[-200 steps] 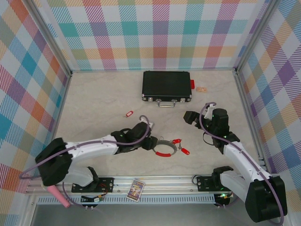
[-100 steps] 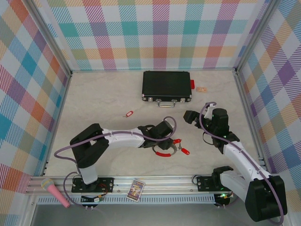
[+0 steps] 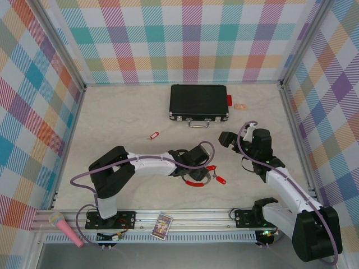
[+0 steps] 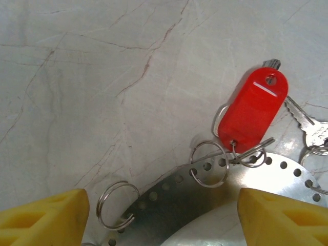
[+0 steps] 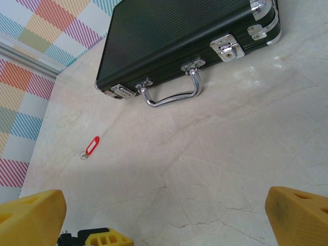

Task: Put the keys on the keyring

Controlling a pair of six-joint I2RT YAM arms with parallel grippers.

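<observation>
The keyring (image 3: 200,177) lies near the table's front middle, a silvery loop with a red sleeve (image 3: 194,183). In the left wrist view it is a perforated metal band (image 4: 205,184) carrying small split rings. My left gripper (image 3: 193,170) hangs over it, open, with its yellow fingertips (image 4: 43,218) wide on either side of the band (image 4: 164,220). One red-tagged key (image 4: 253,110) hangs on a split ring, with a silver key (image 4: 310,128) beside it. A second red tag (image 3: 220,180) lies just right. A loose key (image 3: 153,135) (image 5: 92,145) lies left of centre. My right gripper (image 3: 227,140) (image 5: 166,215) stands open and empty.
A black case (image 3: 199,101) (image 5: 189,36) with a metal handle (image 5: 171,96) lies at the back. A red block (image 3: 229,100) and a small tan item (image 3: 241,106) sit to its right. A pink microphone (image 3: 66,227) and a card (image 3: 162,225) rest on the front rail.
My left arm has swung right and reached out over the keyring, and its jaws have widened. The right arm has not moved.
</observation>
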